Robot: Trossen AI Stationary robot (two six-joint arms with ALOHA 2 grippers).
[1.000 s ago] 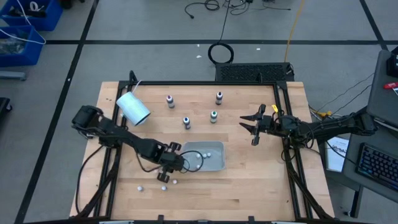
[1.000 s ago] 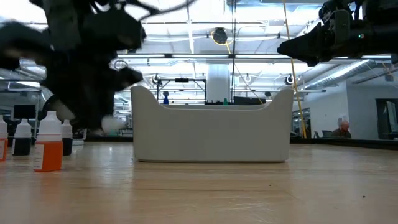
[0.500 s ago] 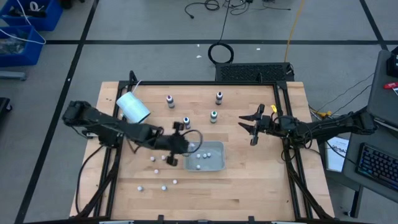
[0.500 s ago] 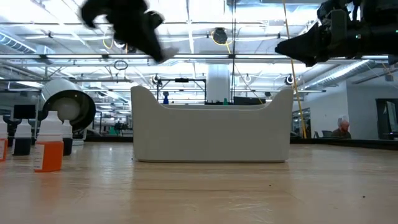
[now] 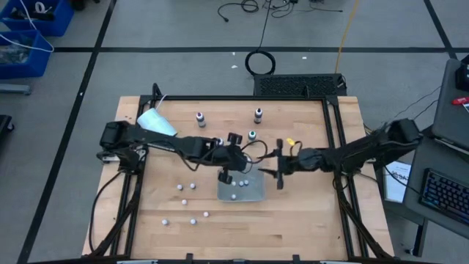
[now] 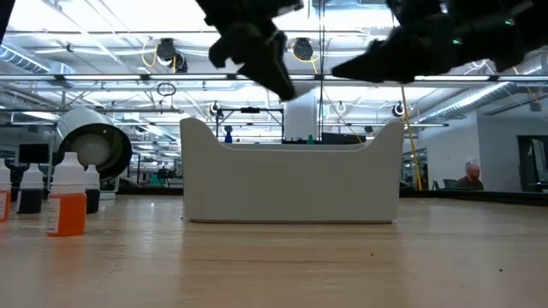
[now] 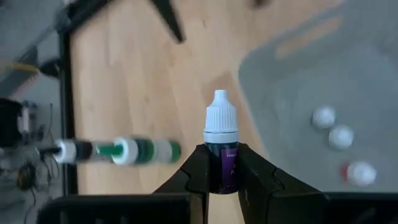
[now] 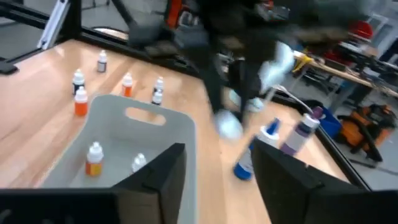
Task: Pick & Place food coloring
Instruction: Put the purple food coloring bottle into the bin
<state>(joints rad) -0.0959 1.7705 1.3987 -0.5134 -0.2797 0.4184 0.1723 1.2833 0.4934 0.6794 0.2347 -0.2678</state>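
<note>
The left gripper is clamped on a purple-bodied food coloring bottle, carried tilted, cap down, above the grey tray's ten o'clock corner. The right gripper, fingers spread and empty, hangs at the tray's two o'clock, close to the left one.

Risk: both arms converge over the same small tray, so a wrist or finger could clip the other and knock the bottle loose. Dropped from height, it could also bounce among the small bottles already inside.

A few more bottles stand at the table's twelve o'clock. The six o'clock half of the table offers retreat room.
</note>
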